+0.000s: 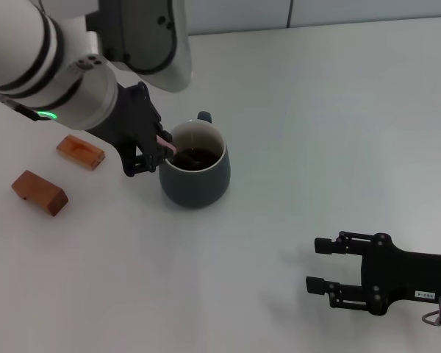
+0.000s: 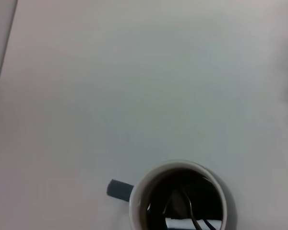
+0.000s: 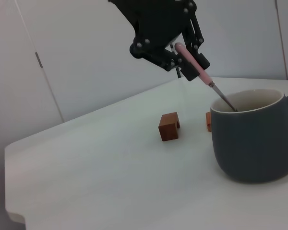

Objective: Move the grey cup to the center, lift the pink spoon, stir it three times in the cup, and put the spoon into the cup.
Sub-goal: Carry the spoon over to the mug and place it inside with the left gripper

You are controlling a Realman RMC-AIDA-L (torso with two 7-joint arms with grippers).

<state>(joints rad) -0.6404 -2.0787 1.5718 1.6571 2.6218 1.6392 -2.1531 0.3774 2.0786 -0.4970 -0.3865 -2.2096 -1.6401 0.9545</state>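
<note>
The grey cup (image 1: 195,171) stands on the white table left of centre, with dark liquid inside and its handle turned away from me. It also shows in the left wrist view (image 2: 177,197) and the right wrist view (image 3: 253,135). My left gripper (image 1: 153,152) is at the cup's left rim, shut on the pink spoon (image 1: 166,143). The spoon (image 3: 198,71) slants down, with its metal end inside the cup. My right gripper (image 1: 322,265) is open and empty, low at the front right of the table.
Two brown wooden blocks (image 1: 81,151) (image 1: 39,192) lie left of the cup; they show behind it in the right wrist view (image 3: 169,126). The table's back edge meets a pale wall.
</note>
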